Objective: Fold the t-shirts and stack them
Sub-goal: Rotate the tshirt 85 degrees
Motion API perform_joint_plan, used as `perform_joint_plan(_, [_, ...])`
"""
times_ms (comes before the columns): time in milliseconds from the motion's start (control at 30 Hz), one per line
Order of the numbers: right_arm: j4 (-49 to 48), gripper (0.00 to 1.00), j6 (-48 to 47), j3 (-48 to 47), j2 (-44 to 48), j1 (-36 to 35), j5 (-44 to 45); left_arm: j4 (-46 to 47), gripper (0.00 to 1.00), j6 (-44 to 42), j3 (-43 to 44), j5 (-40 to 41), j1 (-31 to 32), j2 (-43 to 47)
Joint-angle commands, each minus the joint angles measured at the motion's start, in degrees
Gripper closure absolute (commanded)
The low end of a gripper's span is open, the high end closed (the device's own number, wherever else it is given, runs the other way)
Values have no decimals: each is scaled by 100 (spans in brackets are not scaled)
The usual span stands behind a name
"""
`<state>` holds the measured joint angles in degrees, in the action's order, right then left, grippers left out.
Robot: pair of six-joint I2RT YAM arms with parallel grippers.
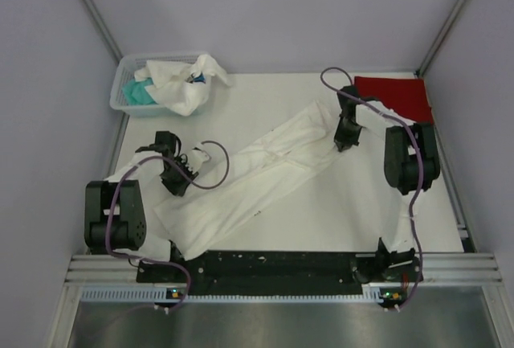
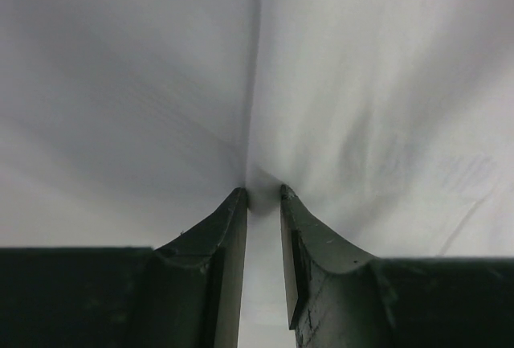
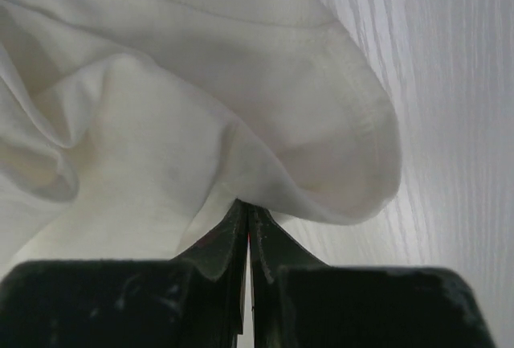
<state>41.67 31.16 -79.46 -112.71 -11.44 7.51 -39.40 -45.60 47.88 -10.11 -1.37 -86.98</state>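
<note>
A large white garment [image 1: 265,167] lies stretched in a long diagonal band from the near left to the far right of the table. My left gripper [image 1: 180,184] is part open on its near-left part; in the left wrist view the white cloth [image 2: 361,107] shows between the jaws [image 2: 263,195]. My right gripper [image 1: 346,144] is shut on its far-right end; in the right wrist view a hemmed fold [image 3: 161,123] bulges just above the closed jaws [image 3: 246,206]. A folded red t-shirt [image 1: 395,96] lies flat at the back right, behind the right arm.
A small white plastic basket [image 1: 127,100] stands at the back left with crumpled white cloth [image 1: 181,81] and teal cloth [image 1: 138,92] in it. The white table [image 1: 361,203] ends at a black rail [image 1: 265,266] along the near edge. Grey walls enclose the sides.
</note>
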Motion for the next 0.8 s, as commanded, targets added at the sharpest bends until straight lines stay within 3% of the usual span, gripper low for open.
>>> perform_joint_plan(0, [-168,100,-92,-1585,-1365,230,-414,-612,71,-388,-665,-561,478,155])
perform_joint_plan(167, [8,100,206,-4677,-3175,327,-1610,-763,71,-28,-991,-703,2224,392])
perform_joint_plan(200, [-1,100,346,-5580,-3561,336,-1769,-832,70,7,-913,-886,2603,445])
perform_joint_plan(267, [-368,100,688,-6395,-4186,344,-2172,-1043,70,43,-658,-1342,3192,515])
perform_joint_plan(367, [-1721,98,1242,-6056,-4102,432,-2824,-1298,69,131,-271,-1826,3844,568])
perform_joint_plan(467, [-1899,90,982,-6143,-3743,494,-3044,-1859,68,-132,28,-2232,3951,848])
perform_joint_plan(567, [-1969,65,305,-5679,-2909,485,-3360,-2124,64,-317,90,-2040,3933,1541])
perform_joint_plan(700, [-2171,33,-416,-4284,-1329,371,-3993,-2177,52,-414,222,-1810,3925,2368])
perform_joint_plan(767, [-2486,25,-951,-3135,-362,161,-4029,-2239,48,-598,213,-1994,3925,2589])
